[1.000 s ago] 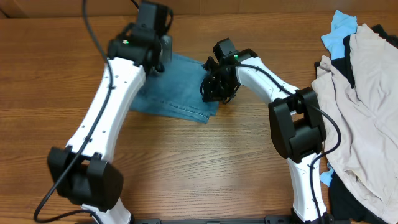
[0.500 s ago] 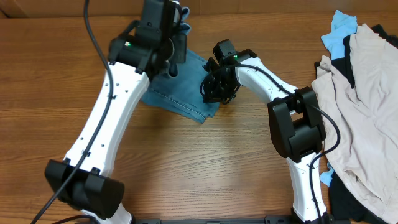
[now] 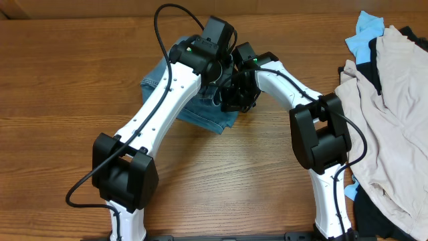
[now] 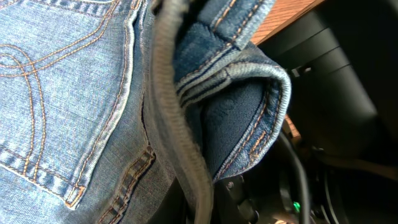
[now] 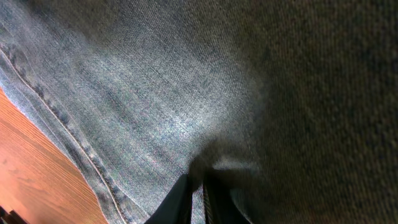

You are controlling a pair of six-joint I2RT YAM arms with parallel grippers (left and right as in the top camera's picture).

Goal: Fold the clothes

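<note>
The light-blue jeans lie bunched at the table's far middle, partly under both arms. My left gripper hangs over their right part, right beside the right gripper. Its fingers are hidden in the left wrist view, where a stitched back pocket and a lifted, folded waistband fill the frame behind a blurred grey fold of denim. The denim hangs from it, so it is shut on the jeans. My right gripper is shut on a pinch of denim, its dark fingertips nearly together.
A heap of beige garments covers the table's right side, with a small sky-blue cloth at its far end and dark fabric near the front. Bare wooden table lies left and in front of the jeans.
My left arm has swung from the jeans' left side across to the right, carrying denim over towards the right gripper. The right arm has stayed in place.
</note>
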